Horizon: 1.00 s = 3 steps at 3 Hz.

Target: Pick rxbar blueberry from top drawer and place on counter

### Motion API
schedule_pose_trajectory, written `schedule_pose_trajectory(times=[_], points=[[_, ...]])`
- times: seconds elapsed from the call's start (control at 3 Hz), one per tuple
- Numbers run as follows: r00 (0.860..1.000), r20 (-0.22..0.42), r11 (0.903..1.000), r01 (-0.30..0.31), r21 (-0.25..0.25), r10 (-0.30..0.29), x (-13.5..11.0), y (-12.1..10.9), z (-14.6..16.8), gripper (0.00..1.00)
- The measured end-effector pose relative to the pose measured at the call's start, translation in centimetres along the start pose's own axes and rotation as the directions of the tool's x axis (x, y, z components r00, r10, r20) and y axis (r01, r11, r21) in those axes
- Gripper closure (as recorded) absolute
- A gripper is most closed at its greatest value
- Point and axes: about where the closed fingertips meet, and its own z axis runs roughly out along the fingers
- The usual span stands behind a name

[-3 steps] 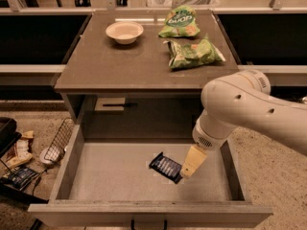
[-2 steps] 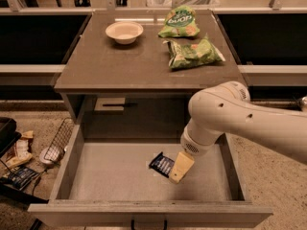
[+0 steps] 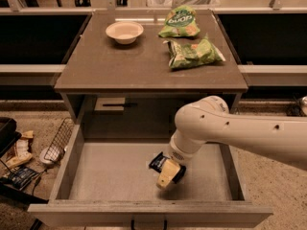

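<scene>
The rxbar blueberry [image 3: 157, 162] is a small dark bar lying on the grey floor of the open top drawer [image 3: 115, 176], right of its middle. My gripper [image 3: 167, 174], with pale yellowish fingers, hangs from the white arm directly over the bar and covers its middle part. It is down inside the drawer at the bar. The counter [image 3: 129, 66] is the flat grey-brown top of the cabinet behind the drawer.
On the counter stand a cream bowl [image 3: 124, 31] at the back left and two green chip bags [image 3: 192, 52] at the back right. A wire basket [image 3: 60, 140] and clutter lie on the floor left of the drawer. The drawer's front wall [image 3: 148, 214] is close to the gripper.
The arm has swung left and lowered, bringing my gripper from the bar's right side to directly over the bar. The bar has not moved.
</scene>
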Motion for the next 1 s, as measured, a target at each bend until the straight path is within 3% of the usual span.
schedule_pose_trajectory(times=[0.67, 1.0], points=[[0.999, 0.002, 0.999, 0.043, -0.012, -0.043, -0.3, 0.9, 3.5, 0.38], [0.999, 0.002, 0.999, 0.043, -0.012, -0.043, -0.5, 0.9, 2.7, 0.62]])
